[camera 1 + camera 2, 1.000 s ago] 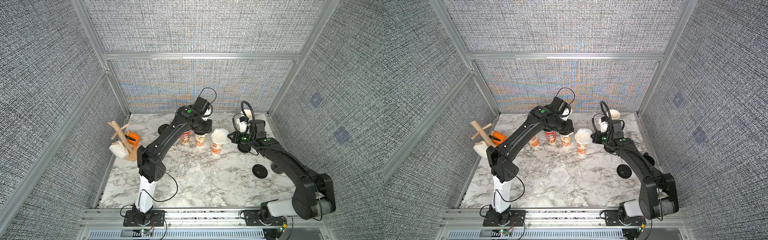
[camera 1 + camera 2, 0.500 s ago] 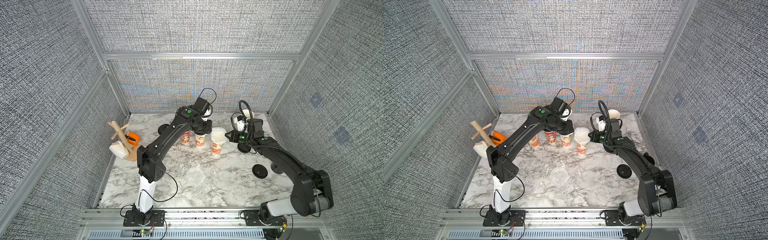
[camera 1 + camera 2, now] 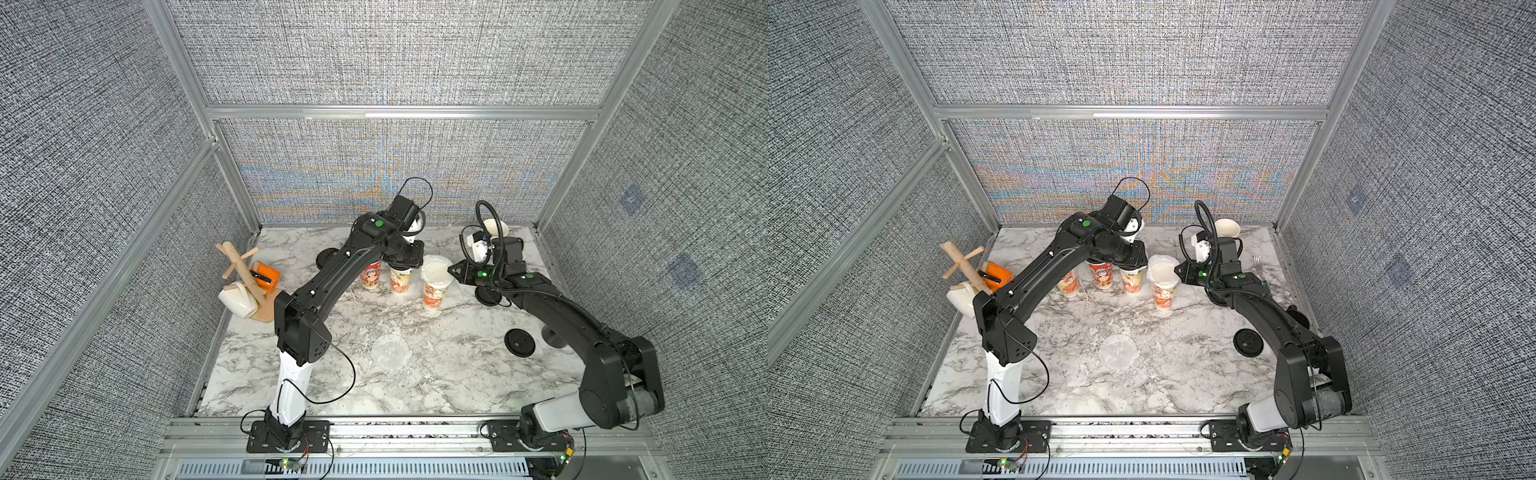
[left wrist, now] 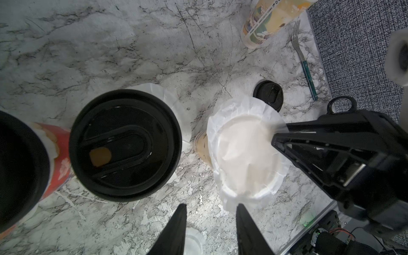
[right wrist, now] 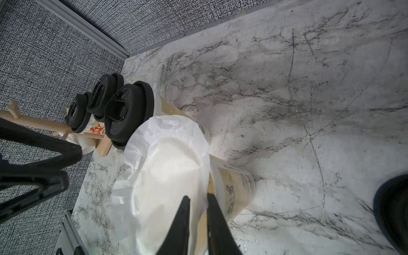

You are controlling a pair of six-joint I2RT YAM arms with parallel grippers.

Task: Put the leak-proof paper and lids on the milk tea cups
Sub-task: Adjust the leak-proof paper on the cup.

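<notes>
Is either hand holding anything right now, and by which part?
Left hand holds nothing. Right hand sits at the edge of the paper on the cup, jaws barely apart; a pinch cannot be told.

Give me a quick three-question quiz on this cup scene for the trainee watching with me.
1. Count: how many milk tea cups wear a black lid?
2. True or false: the right gripper is at the edge of the leak-proof paper that covers the unlidded cup beside them.
3. Pick one: where is the spare paper disc? A) flat on the table, nearer the arm bases than the cups; B) clamped in the right gripper; C) on top of a black lid.

Key: 1) three; 2) true; 3) A.
</notes>
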